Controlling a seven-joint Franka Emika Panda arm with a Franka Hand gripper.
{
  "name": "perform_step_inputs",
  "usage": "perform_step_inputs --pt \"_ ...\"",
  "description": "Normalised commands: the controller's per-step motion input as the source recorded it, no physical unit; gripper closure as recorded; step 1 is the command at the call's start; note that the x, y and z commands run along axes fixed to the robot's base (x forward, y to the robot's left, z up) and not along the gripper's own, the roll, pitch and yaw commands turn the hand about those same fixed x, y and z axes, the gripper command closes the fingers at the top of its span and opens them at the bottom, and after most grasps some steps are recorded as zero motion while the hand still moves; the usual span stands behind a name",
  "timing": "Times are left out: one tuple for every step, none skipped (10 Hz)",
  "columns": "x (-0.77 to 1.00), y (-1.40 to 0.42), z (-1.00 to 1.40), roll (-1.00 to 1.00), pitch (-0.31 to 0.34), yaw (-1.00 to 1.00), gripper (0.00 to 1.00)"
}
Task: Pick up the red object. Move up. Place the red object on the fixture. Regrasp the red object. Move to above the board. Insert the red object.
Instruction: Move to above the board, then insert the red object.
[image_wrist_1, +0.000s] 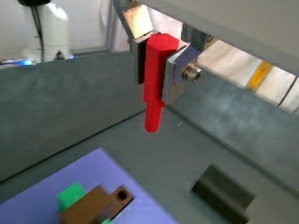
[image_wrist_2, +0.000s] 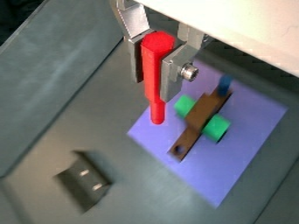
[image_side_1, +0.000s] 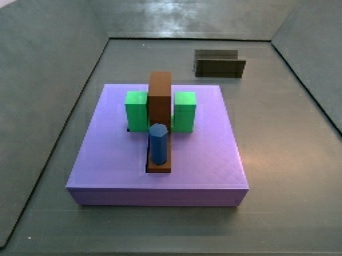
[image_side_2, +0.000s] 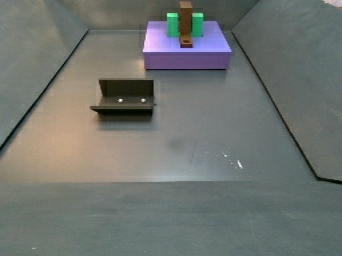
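In both wrist views my gripper (image_wrist_1: 158, 74) (image_wrist_2: 156, 63) is shut on the red object (image_wrist_1: 156, 83) (image_wrist_2: 155, 74), a bright-red stick held upright, its thin lower end hanging free below the fingers (image_wrist_2: 176, 66). It hangs high above the floor. In a wrist view its tip shows over the edge of the lavender board (image_wrist_2: 246, 140); the board also shows in another wrist view (image_wrist_1: 47, 194). The board (image_side_1: 160, 160) (image_side_2: 187, 50) carries two green blocks (image_side_1: 136, 110), a brown bar (image_side_1: 160, 110) and a blue peg (image_side_1: 158, 142). The dark fixture (image_side_1: 221, 64) (image_side_2: 124, 97) (image_wrist_1: 225, 192) (image_wrist_2: 86, 179) stands apart and holds nothing. Neither side view shows the gripper.
Grey walls (image_side_1: 54, 120) (image_side_2: 34, 90) slope up around the grey floor (image_side_2: 187, 150). In a wrist view, white equipment (image_wrist_1: 47, 35) stands beyond the wall.
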Motion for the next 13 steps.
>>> perform_step_inputs --pt "-0.08 -0.06 0.03 -1.0 0.107 0.02 1.0" --pt "-0.1 -0.03 0.01 -1.0 0.087 0.03 1.0" --pt "-0.06 0.03 0.0 -0.79 0.046 0.02 1.0" --pt "-0.05 0.03 0.01 -0.64 0.024 0.01 1.0" --pt "-0.04 0.01 -0.01 -0.38 -0.004 0.0 1.0" --pt "-0.03 0.01 0.0 -0.24 -0.008 0.0 1.0" --pt "0.0 0.0 -0.26 -0.08 -0.084 0.05 1.0" --pt "0.0 0.0 -0.4 -0.07 -0.089 0.01 1.0" --pt "-0.21 0.17 -0.76 -0.01 -0.251 0.0 1.0" --pt "-0.26 0.27 -0.78 0.0 -0.229 0.0 1.0" --pt "-0.26 0.33 -0.78 0.01 -0.227 0.0 1.0" --pt "-0.21 0.39 -0.8 0.07 -0.209 0.0 1.0" --pt "-0.08 0.37 -0.82 0.08 -0.189 0.04 1.0"
